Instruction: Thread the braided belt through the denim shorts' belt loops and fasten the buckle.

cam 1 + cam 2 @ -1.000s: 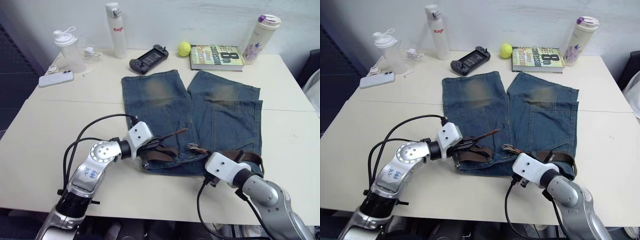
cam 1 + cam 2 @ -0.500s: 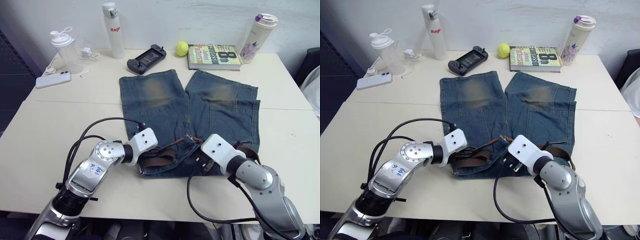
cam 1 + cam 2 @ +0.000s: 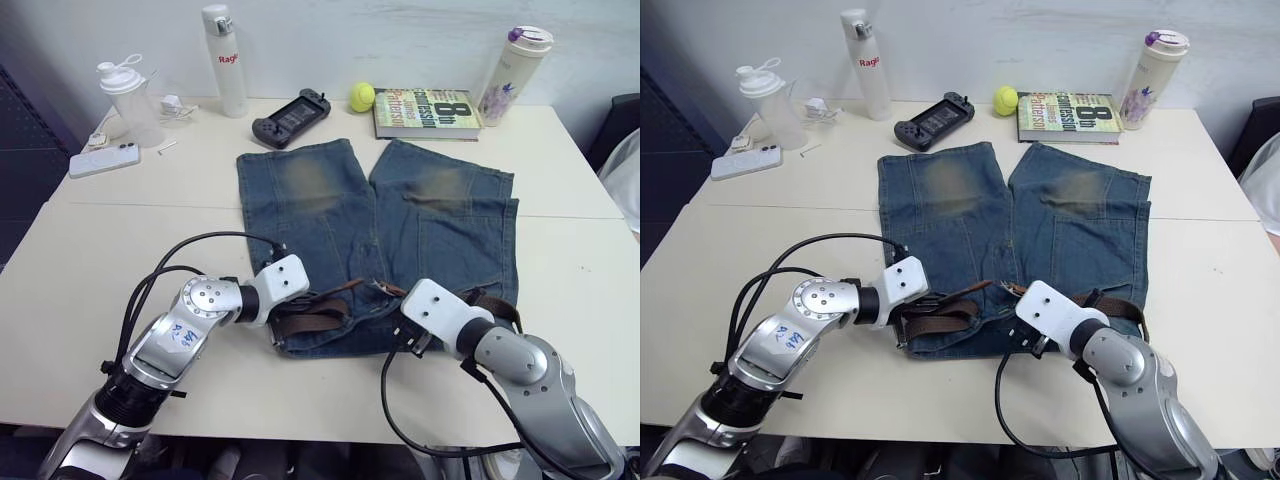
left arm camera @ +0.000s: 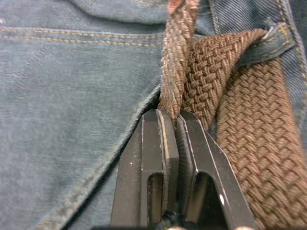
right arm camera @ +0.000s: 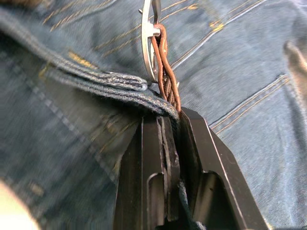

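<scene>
While both arms are working at the waistband of the denim shorts (image 3: 375, 215), we're judging this as the fastening step. The braided belt (image 3: 310, 312) is lying along the waistband at the near table (image 3: 90, 260) edge, under a belt loop (image 4: 268, 40). Left gripper (image 4: 171, 120) is pinching the belt's free tip w/ jaws together on it. Right gripper (image 5: 170, 120) is clamping the strap by the buckle (image 5: 149, 33), jaws closed on it. Next we're probably bringing tip to buckle, centre front. Room is tight: shorts are sitting close to the near edge, w/ open table on both sides.
</scene>
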`<state>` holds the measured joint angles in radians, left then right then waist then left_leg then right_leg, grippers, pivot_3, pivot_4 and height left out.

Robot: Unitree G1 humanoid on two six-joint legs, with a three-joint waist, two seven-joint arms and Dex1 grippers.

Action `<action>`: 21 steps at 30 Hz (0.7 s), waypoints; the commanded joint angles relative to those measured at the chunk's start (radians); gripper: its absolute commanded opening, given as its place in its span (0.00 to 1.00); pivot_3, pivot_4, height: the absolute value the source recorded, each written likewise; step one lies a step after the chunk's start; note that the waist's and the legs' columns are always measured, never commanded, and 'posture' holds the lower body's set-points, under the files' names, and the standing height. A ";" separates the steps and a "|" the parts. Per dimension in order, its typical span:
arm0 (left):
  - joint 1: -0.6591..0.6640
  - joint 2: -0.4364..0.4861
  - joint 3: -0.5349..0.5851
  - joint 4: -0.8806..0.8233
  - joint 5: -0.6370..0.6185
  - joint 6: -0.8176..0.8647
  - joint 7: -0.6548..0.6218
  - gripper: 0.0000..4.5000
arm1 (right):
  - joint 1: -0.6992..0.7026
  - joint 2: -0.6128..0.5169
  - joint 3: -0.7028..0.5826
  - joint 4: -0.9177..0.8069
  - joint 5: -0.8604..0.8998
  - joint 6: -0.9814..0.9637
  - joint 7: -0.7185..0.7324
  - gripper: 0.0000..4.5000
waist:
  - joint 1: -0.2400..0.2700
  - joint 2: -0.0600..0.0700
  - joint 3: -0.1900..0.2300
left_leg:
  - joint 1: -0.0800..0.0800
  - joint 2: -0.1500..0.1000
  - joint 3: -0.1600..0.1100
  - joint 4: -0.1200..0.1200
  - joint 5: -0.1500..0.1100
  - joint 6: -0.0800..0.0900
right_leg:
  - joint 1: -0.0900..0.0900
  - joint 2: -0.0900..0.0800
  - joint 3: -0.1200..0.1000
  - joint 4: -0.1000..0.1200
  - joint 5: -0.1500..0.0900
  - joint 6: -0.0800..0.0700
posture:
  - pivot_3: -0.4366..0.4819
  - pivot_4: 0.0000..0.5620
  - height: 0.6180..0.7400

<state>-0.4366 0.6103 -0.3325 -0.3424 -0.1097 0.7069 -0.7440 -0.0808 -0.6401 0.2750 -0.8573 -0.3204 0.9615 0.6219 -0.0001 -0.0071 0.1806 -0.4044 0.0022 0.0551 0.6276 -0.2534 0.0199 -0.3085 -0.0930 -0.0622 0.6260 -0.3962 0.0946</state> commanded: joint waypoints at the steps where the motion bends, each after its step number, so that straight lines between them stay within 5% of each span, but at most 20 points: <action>1: -0.021 -0.017 -0.021 0.020 0.016 -0.025 -0.007 0.00 | -0.007 -0.007 0.026 -0.062 0.019 -0.034 0.003 0.02 | 0.000 0.000 0.000 | 0.000 0.000 0.000 0.000 0.000 0.000 | 0.000 0.000 0.000 0.000 0.000 0.000 | 0.48 0.27 1.00; 21: -0.119 -0.081 -0.114 0.133 0.062 -0.164 -0.129 0.00 | -0.056 -0.011 0.066 -0.105 -0.018 -0.031 -0.044 0.02 | 0.003 0.000 0.000 | 0.000 -0.001 0.000 0.001 0.000 0.000 | 0.000 -0.001 0.000 0.000 0.000 0.000 | 0.48 0.27 1.00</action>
<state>-0.5460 0.5324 -0.4108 -0.2134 -0.0510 0.5746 -0.8368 -0.1165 -0.6604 0.3325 -0.8762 -0.3364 0.9599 0.5870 0.0029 -0.0071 0.1806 -0.4045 0.0015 0.0551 0.6285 -0.2533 0.0201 -0.3085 -0.0936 -0.0625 0.6262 -0.3962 0.0947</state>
